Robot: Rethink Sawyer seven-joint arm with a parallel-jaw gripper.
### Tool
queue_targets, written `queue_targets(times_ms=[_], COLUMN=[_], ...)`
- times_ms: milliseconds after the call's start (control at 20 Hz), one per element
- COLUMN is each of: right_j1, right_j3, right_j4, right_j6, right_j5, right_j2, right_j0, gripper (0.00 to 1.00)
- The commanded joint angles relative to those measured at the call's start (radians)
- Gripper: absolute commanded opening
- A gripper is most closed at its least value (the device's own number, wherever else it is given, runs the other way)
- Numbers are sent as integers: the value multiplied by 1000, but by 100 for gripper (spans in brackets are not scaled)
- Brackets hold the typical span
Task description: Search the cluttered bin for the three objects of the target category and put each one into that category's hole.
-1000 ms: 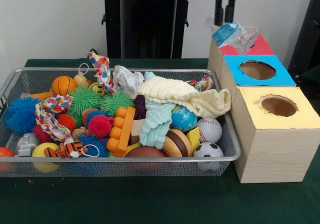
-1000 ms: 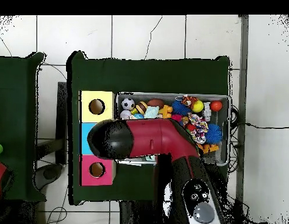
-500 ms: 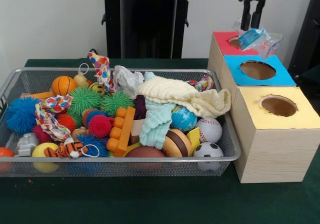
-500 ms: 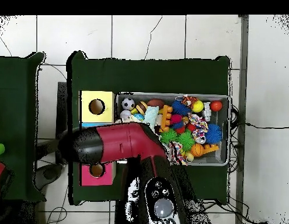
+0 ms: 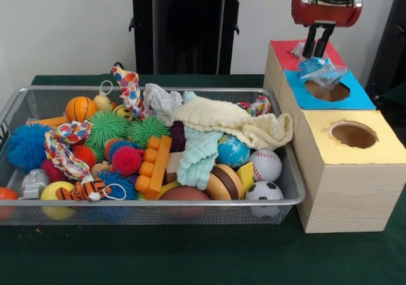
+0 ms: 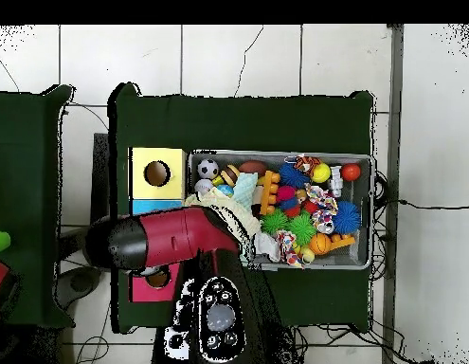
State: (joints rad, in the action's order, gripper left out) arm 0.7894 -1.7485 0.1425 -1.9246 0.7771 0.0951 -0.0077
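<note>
My gripper (image 5: 316,49) hangs at the upper right, shut on a crinkled clear and blue plastic wrapper (image 5: 322,71). The wrapper dangles over the back edge of the blue-topped box (image 5: 352,99), just behind its hole (image 5: 327,90). The red-topped box (image 5: 283,51) stands behind it and the yellow-topped box (image 5: 380,150) with its hole (image 5: 353,134) in front. In the overhead view the red arm (image 6: 171,239) covers the blue box and hides the gripper. The yellow box (image 6: 141,173) shows beside the wire bin (image 6: 371,213).
The wire bin (image 5: 152,202) holds spiky balls, a basketball (image 5: 80,108), a cream cloth (image 5: 235,123), an orange block (image 5: 154,164), a soccer ball (image 5: 264,192) and other toys. The three boxes stand tight against the bin's right side.
The gripper carried the wrapper from above the red box to the right and then down, to the blue box's back edge. In the overhead view the arm swung left.
</note>
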Motion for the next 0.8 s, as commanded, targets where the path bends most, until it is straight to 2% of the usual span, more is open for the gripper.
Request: queue_targets(times_ms=[50,250,650,800], right_j1=[-44,-64,-169,-185], right_j3=[74,103,214,240], right_j4=[51,45,31,18], right_j6=[-217,-209,-230,-227], right_j5=[102,134,123,138], right_j2=[-112,-136,-190,-199], right_j0=[26,45,86,98], gripper=[0,0,0,0])
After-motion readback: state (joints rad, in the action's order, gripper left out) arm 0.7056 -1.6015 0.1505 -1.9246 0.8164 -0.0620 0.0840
